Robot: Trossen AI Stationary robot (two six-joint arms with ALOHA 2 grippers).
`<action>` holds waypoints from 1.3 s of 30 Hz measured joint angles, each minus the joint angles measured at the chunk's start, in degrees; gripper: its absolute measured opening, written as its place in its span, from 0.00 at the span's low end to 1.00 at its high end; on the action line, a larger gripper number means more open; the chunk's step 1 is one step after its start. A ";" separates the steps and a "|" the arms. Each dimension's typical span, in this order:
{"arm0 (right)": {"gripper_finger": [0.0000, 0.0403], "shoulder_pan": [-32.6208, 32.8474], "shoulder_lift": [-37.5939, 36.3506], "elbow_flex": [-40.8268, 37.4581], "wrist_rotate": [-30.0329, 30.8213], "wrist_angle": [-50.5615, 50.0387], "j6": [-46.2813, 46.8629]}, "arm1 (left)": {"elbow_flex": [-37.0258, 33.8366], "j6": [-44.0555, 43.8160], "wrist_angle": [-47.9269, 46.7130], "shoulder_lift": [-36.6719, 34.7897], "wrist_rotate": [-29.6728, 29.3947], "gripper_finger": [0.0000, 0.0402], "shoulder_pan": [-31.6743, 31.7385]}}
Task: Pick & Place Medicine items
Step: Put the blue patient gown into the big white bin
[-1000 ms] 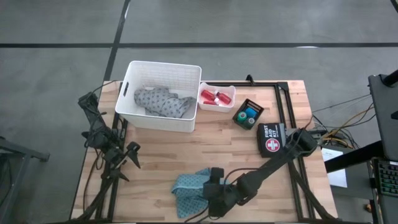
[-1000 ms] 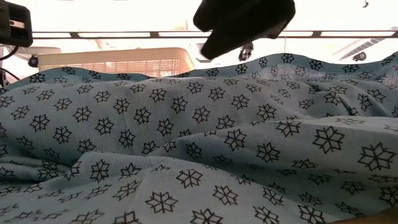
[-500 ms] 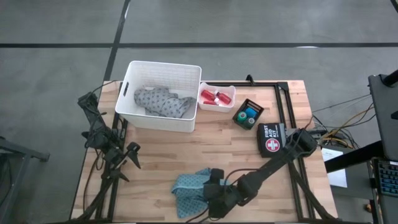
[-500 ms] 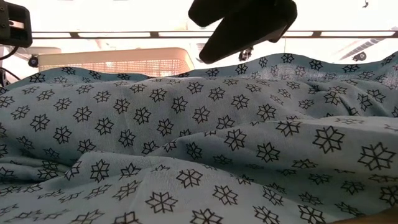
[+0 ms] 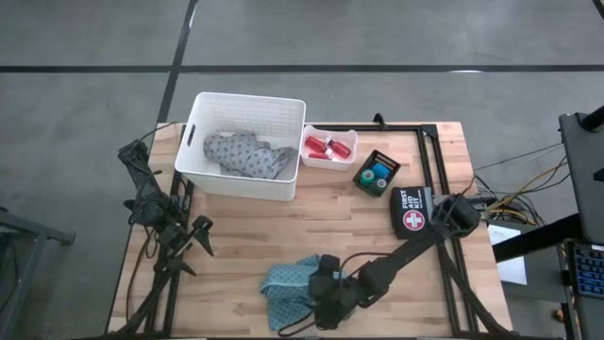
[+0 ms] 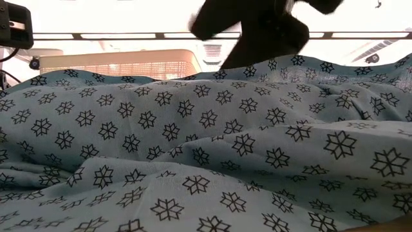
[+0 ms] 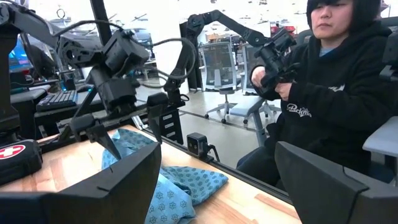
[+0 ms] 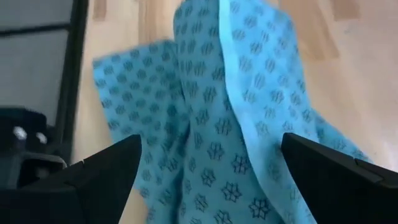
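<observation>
We found the right pincer (image 5: 319, 304) low over the teal cloth (image 5: 288, 283) at the near edge of the tabletop (image 5: 245, 236), its fingers spread wide and holding nothing; the right wrist view showed the cloth lying between them, untouched. The medicine items lay well apart from that pincer, at the far side of the tabletop: the red bottles (image 5: 326, 147) in a small white tray (image 5: 347, 135) just beside the white basket (image 5: 248, 106), and the blue and green containers (image 5: 377, 173) in a dark holder next to it. The black first-aid pouch (image 5: 411, 212) lay near these. The right arm reached from its base across the near side, elbow low. The left pincer (image 5: 200, 233) waited released at the left edge. A grey cloth (image 5: 247, 154) lay in the basket.
</observation>
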 joint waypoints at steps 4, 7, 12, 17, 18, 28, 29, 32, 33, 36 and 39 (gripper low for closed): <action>0.96 -0.27 0.00 -2.49 -1.20 0.46 -2.64 | 0.00 0.00 0.01 0.00 0.01 0.80 0.00; 0.96 -0.44 -0.04 -4.64 -1.12 2.21 -4.08 | 0.00 0.00 0.01 0.00 0.01 0.80 -0.02; 0.96 -0.46 -0.09 -8.19 -1.04 7.29 -4.41 | 0.00 0.00 0.00 0.00 0.01 0.80 -0.02; 0.96 -0.46 0.02 -11.67 -1.13 10.85 -4.33 | 0.00 0.00 0.00 0.00 0.00 0.80 -0.02; 0.96 -0.45 0.22 -12.11 -1.11 11.26 -4.28 | 0.00 0.00 0.00 0.00 0.00 0.80 -0.02; 0.95 -0.39 4.85 -11.81 -2.11 11.84 -4.09 | 0.00 0.00 0.00 0.00 0.02 0.80 -0.02; 0.95 -0.39 5.14 -11.41 -2.11 11.83 -4.09 | 0.00 0.00 0.00 0.00 0.00 0.80 -0.02; 0.95 -0.39 5.25 -10.43 -2.18 11.53 -4.22 | 0.00 0.00 0.00 0.00 0.00 0.80 -0.02; 0.95 -0.41 5.25 -10.06 -2.32 11.38 -4.33 | 0.00 0.00 0.00 0.00 0.02 0.80 -0.02; 0.95 -0.41 5.25 -9.16 -2.36 11.02 -5.49 | 0.00 0.00 0.00 0.00 0.02 0.80 -0.02; 0.95 -0.41 5.27 -8.67 -2.44 10.95 -6.63 | 0.00 0.00 0.01 0.00 0.02 0.80 -0.02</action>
